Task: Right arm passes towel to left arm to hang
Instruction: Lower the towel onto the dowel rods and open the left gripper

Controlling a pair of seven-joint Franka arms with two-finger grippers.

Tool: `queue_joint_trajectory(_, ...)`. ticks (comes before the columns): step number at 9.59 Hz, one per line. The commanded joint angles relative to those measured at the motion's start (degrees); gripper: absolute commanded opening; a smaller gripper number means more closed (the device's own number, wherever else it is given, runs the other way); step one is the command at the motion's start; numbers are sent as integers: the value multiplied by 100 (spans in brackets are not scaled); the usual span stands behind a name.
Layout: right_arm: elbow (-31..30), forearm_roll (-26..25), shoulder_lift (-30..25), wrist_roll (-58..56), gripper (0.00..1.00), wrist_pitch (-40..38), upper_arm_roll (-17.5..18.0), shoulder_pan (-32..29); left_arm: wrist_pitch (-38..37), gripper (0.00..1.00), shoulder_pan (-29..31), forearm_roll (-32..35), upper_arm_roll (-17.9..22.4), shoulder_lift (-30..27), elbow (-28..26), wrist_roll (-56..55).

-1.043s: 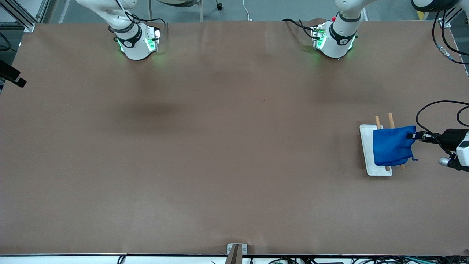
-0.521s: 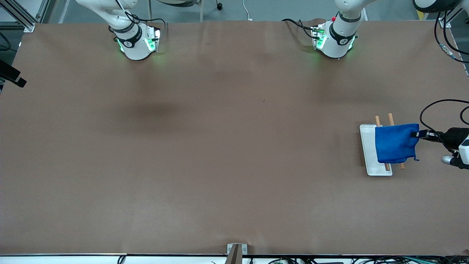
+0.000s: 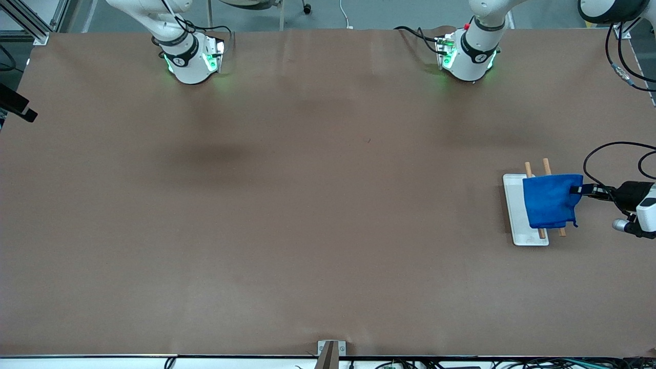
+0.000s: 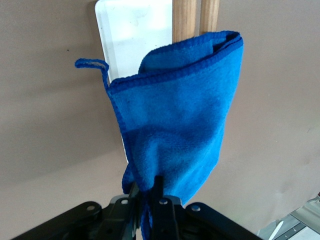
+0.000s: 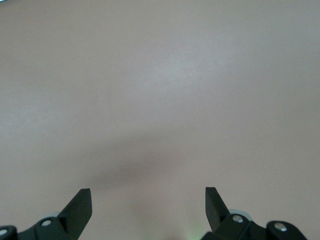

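Observation:
The bright blue towel (image 3: 550, 200) hangs bunched over two wooden dowels (image 3: 547, 167) above a white tray (image 3: 514, 210) at the left arm's end of the table. My left gripper (image 3: 578, 189) is starting to open at the towel's edge. In the left wrist view the towel (image 4: 175, 125) drapes from my left gripper (image 4: 147, 187) toward the dowels (image 4: 184, 20), its small loop (image 4: 92, 64) sticking out over the tray (image 4: 132, 30). My right gripper (image 5: 148, 200) is open and empty over bare table; its fingers show at the left edge of the front view, where the right arm's base (image 3: 189, 59) shows too.
The left arm's base (image 3: 469, 56) with a red knob stands at the table's back edge. Black cables (image 3: 610, 154) loop near the left wrist. A small metal bracket (image 3: 330, 351) sits at the table's front edge.
The towel hangs on the dowels much as before. The left gripper shifted slightly out toward the table's end and back, still at the towel.

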Motion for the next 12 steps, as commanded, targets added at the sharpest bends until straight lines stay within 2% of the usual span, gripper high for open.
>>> queue_joint_trajectory(1,-39,-18,-49,-59,100,-15,35,-70,139,13,-6,134,-12,93,-55,51)
queue_joint_trajectory(3,-48,-18,-49,-59,100,-15,35,-88,139,16,-15,134,-12,76,-55,43)
queue_joint_trajectory(4,-39,-18,-49,-59,100,-15,35,-79,139,25,-24,134,-12,76,-55,43)
queue_joint_trajectory(5,-39,-18,-49,-59,100,-15,35,-79,139,42,-33,134,-12,67,-55,43)
queue_joint_trajectory(6,-48,-18,-49,-59,100,-15,35,-79,139,95,-33,125,-12,58,-46,34)
queue_joint_trajectory(7,-39,-18,-49,-59,100,-15,35,-79,139,100,-33,125,-20,41,-20,42)
queue_joint_trajectory(9,-48,-18,-49,-59,100,-15,35,-79,130,100,-111,125,-73,-239,-20,-184)
queue_joint_trajectory(12,-48,-18,-49,-59,100,-15,35,-88,122,100,-567,397,-99,-714,-11,-860)
